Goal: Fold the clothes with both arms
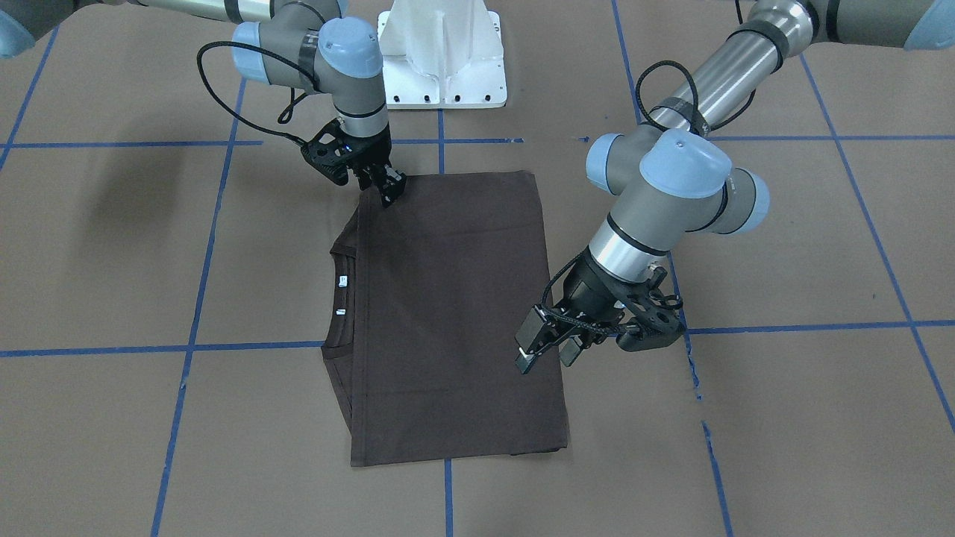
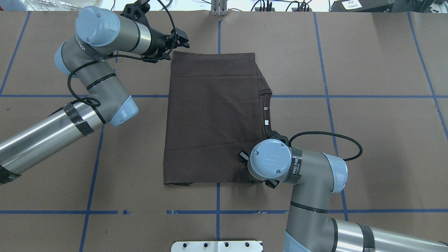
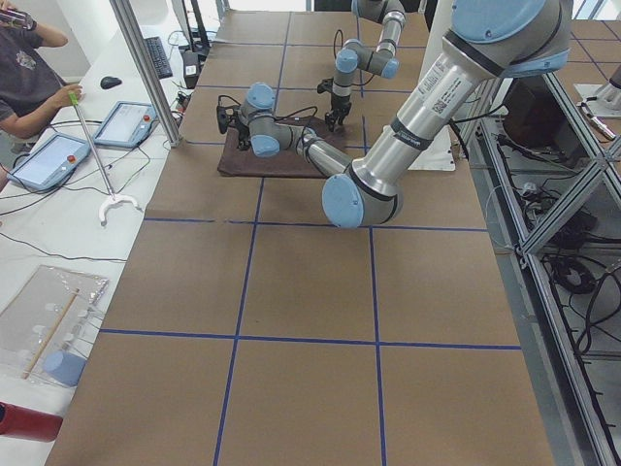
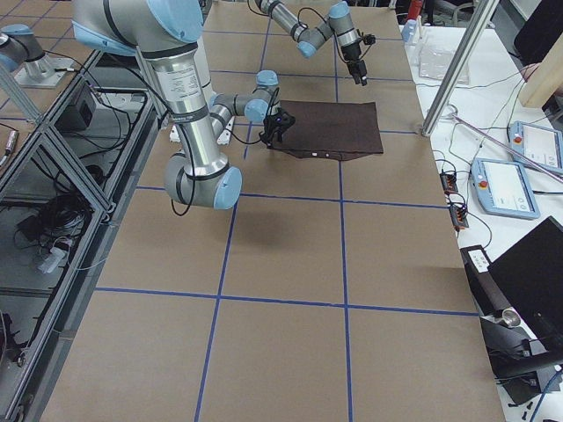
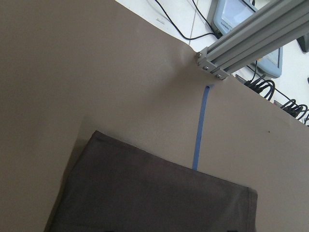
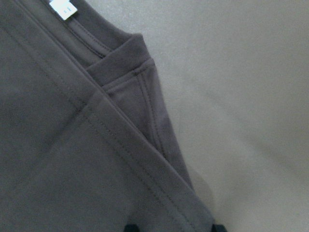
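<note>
The dark grey-brown T-shirt (image 1: 448, 313) (image 2: 213, 115) lies flat on the table, folded into a rectangle. Its collar and white labels (image 2: 266, 122) (image 6: 63, 7) face the robot's right. My left gripper (image 1: 548, 356) (image 2: 180, 40) hovers open above the shirt's far left corner and holds nothing. The left wrist view shows that far hem (image 5: 154, 198) and the table beyond it. My right gripper (image 1: 389, 192) points down at the near right corner beside the collar. Its dark fingertips (image 6: 130, 227) stand apart at the fabric's edge, so it is open. In the overhead view its wrist hides it.
The white pedestal base (image 1: 442, 52) (image 2: 217, 246) stands at the robot's side of the brown table. Blue tape lines (image 1: 194, 347) grid the surface. An aluminium post (image 5: 251, 36) rises at the far edge. A person (image 3: 24, 68) and tablets are beyond it.
</note>
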Robot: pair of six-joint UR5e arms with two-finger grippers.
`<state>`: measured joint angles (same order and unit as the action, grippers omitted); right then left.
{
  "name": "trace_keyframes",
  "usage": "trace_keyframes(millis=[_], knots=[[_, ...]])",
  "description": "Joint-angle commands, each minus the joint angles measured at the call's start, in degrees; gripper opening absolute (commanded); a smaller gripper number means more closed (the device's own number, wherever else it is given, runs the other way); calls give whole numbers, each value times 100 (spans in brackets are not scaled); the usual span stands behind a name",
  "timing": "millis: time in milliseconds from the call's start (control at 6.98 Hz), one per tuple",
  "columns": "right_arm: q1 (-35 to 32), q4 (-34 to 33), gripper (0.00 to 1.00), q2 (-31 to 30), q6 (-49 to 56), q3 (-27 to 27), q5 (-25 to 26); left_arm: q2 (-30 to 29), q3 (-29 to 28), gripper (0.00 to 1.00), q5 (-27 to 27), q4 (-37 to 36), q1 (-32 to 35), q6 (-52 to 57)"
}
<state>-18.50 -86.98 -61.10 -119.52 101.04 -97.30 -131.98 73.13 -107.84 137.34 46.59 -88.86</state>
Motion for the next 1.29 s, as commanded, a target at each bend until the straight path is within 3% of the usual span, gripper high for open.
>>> trace_keyframes(millis=[0,573,717,860,1146], knots=[[-92,23,0,10,182,12,-113,6,9,83,0,-14,0,0],[-145,23,0,19,183,73,-184,76,70,83,0,-5,-44,-17],[-154,-12,0,10,183,265,-184,494,584,83,0,-5,-149,-383],[-163,-47,0,-42,183,441,-202,977,1494,83,35,-205,-515,-813],[-172,-56,0,-86,166,556,-202,1629,3322,78,734,-2042,-1628,-1404]])
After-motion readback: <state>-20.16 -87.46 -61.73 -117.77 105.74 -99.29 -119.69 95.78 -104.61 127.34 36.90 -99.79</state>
